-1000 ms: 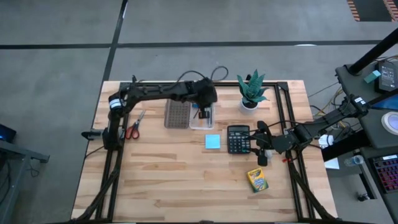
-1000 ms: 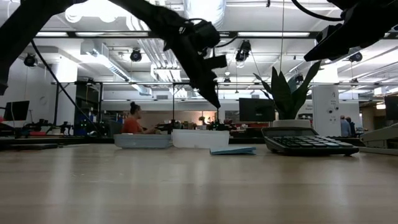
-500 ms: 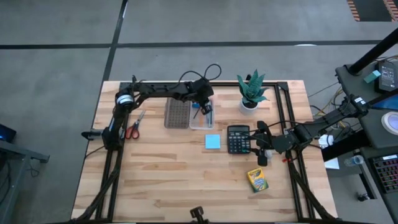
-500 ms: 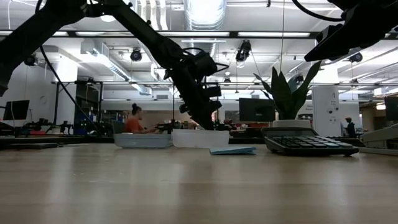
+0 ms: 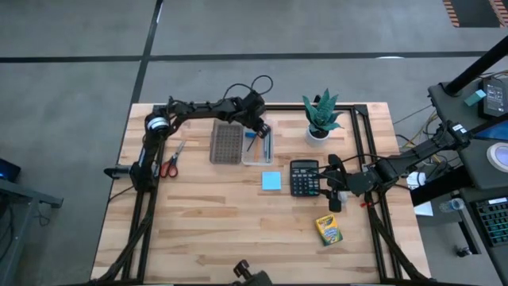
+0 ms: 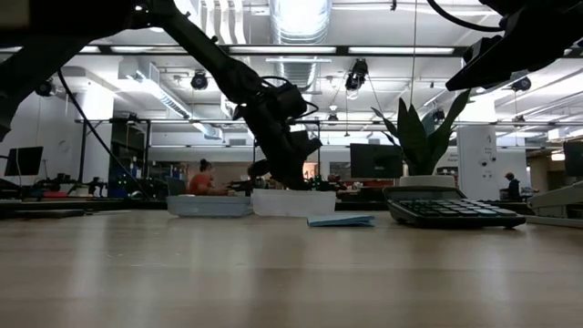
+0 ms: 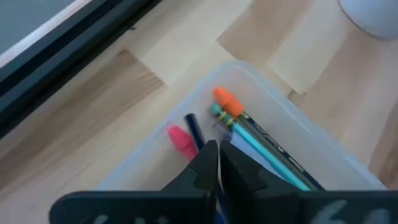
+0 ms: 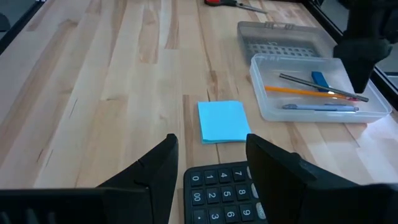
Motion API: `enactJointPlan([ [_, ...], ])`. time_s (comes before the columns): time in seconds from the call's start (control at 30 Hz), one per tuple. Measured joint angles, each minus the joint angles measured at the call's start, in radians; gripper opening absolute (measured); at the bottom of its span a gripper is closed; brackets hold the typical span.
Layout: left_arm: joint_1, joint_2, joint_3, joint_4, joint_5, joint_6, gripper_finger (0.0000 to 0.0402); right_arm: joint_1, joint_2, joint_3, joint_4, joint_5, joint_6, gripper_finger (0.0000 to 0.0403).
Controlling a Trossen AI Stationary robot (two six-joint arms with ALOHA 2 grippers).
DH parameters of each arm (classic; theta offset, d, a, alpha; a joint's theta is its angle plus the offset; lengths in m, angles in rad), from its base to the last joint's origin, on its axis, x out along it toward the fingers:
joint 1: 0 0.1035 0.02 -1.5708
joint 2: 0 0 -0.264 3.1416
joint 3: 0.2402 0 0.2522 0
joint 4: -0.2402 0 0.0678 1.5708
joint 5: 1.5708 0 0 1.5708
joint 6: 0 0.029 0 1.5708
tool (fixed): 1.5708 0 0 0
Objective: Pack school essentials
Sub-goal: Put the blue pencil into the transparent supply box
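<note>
Nearest the front edge lies the yellow-green crayon box (image 5: pixel 327 229). Above the calculator (image 5: pixel 304 177) hovers the right gripper (image 5: pixel 334 196), fingers parted, empty. Beside it lies the light-blue sticky pad (image 5: pixel 271 181). Farther back, the left gripper (image 5: pixel 262 135), clenched, dips into the clear pencil tray (image 8: pixel 318 96) holding pencils (image 7: pixel 261 140)

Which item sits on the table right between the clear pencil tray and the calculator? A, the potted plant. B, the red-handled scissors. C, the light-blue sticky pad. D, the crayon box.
C: in the high view the light-blue sticky pad lies flat on the wood just in front of the clear pencil tray and beside the calculator.
</note>
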Motion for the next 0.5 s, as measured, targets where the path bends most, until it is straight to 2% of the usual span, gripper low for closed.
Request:
enactJointPlan([
  [0.37, 0.003, -0.002, 0.002, -0.007, 0.005, -0.036, 0.0, 0.0, 0.0, 0.0, -0.001, 0.0, -0.001, 0.0178],
  [0.5, -0.028, -0.101, 0.005, -0.054, -0.02, 0.01, 0.0, 0.0, 0.003, 0.0, 0.0, 0.0, 0.05, 0.0177],
])
